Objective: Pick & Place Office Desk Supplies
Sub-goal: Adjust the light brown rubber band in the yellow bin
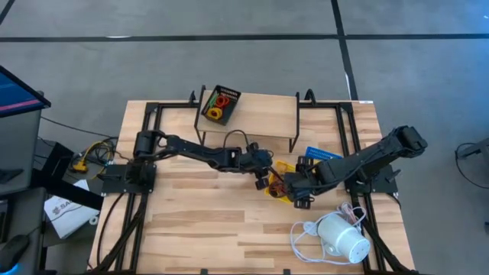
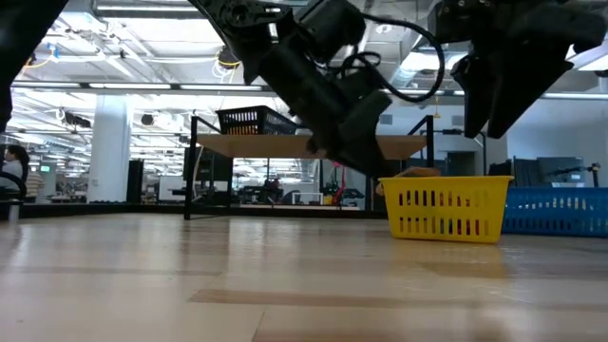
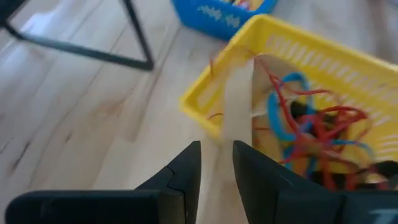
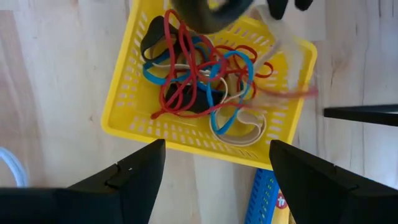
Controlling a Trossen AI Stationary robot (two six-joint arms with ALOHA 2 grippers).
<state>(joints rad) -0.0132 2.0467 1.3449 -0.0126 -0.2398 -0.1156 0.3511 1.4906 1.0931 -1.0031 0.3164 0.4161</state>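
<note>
The yellow tray (image 4: 124, 93) stands on the table and holds a tangle of red, blue and cream rubber bands (image 4: 193, 68). My left gripper (image 3: 216, 146) hangs just outside the tray's wall (image 3: 205, 102), part open by a wide cream band. In the high view it sits at the tray's left side (image 1: 262, 176). My right gripper (image 4: 217, 148) hovers wide open above the tray's near wall and touches nothing; the high view shows it at the tray's right (image 1: 299, 191). My left gripper holds nothing; a wide cream rubber band (image 3: 233, 130) is loose by its two fingers. The band runs from near the fingers up over the tray's rim (image 3: 245, 59) into the pile. Its far end is lost among the other bands.
The blue tray (image 1: 321, 153) lies just beyond the yellow one. The black mesh tray (image 1: 218, 105) sits on a raised wooden shelf (image 1: 260, 111) at the far side. A white cylindrical device with a cord (image 1: 342, 237) lies near the right front corner.
</note>
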